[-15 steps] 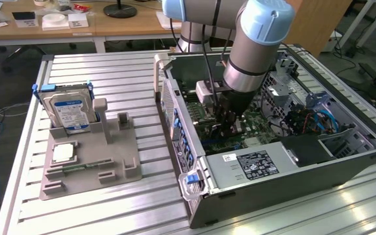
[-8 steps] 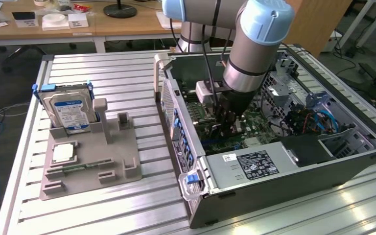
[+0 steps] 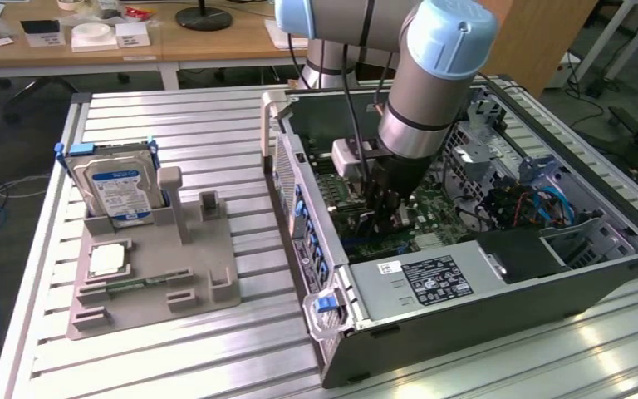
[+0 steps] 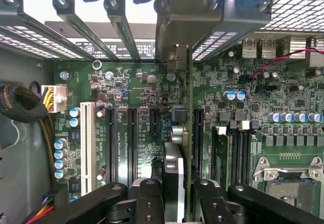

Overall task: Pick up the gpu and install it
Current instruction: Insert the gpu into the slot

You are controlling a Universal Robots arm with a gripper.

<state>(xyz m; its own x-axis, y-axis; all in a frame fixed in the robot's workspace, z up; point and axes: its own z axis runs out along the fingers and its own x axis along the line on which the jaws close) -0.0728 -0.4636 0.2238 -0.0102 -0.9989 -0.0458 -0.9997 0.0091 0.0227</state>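
Note:
In the wrist view I see the gpu edge-on, a thin card running from my fingers toward the case's rear slot covers. My gripper is shut on it from both sides. The card's pale metal bracket sits among the rear slot openings. The card stands upright over the green motherboard, between the long black expansion slots and another slot. I cannot tell whether its edge is in a slot. In the exterior view my gripper reaches down inside the open computer case.
A grey fixture on the slatted table holds the silver hard drive and the square CPU chip. Inside the case are the power supply, a black cable bundle and the CPU socket.

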